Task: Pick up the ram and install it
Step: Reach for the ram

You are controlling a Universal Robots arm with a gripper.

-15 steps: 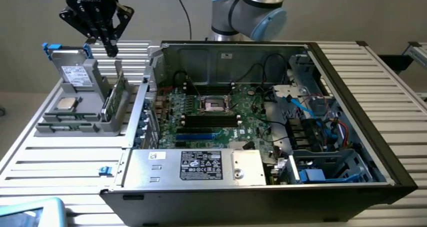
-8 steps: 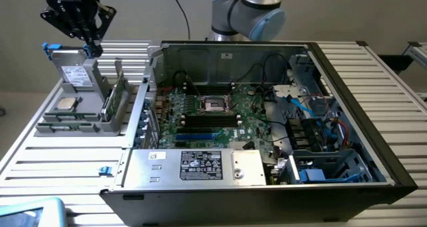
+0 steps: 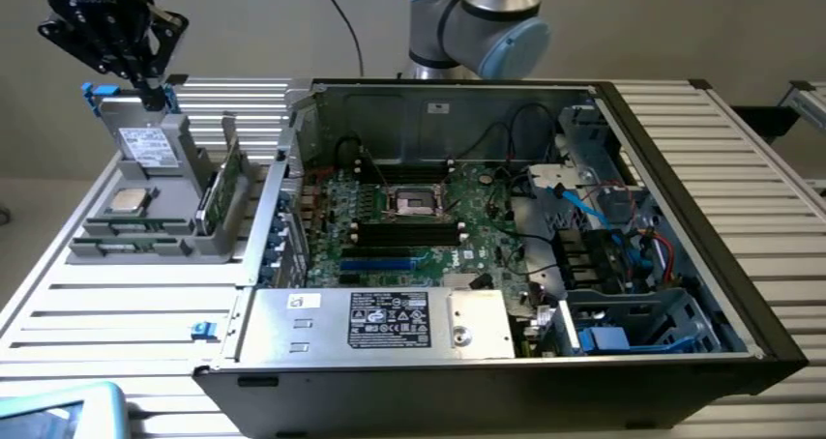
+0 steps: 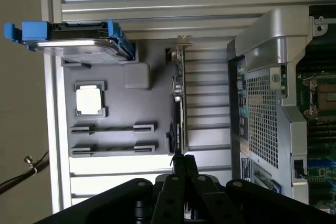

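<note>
The ram (image 3: 217, 195) is a thin green board standing on its long edge in a grey parts holder (image 3: 174, 244), to the exterior view's left of the open computer case. The wrist view shows the ram (image 4: 178, 108) edge-on, as a narrow dark-green strip. My black gripper (image 3: 158, 91) hangs above the far end of the holder, over the drive and apart from the ram. Its fingertips are shut together with nothing between them. In the wrist view the gripper (image 4: 184, 162) lines up with one end of the upright card with the metal bracket.
The holder (image 4: 136, 108) also carries a grey drive with blue handles (image 3: 149, 149) (image 4: 79, 40) and a square silver processor (image 3: 127, 200) (image 4: 90, 99). The open case (image 3: 671, 159) holds the motherboard with black memory slots (image 3: 406, 231). The arm's base (image 3: 471, 23) stands behind it.
</note>
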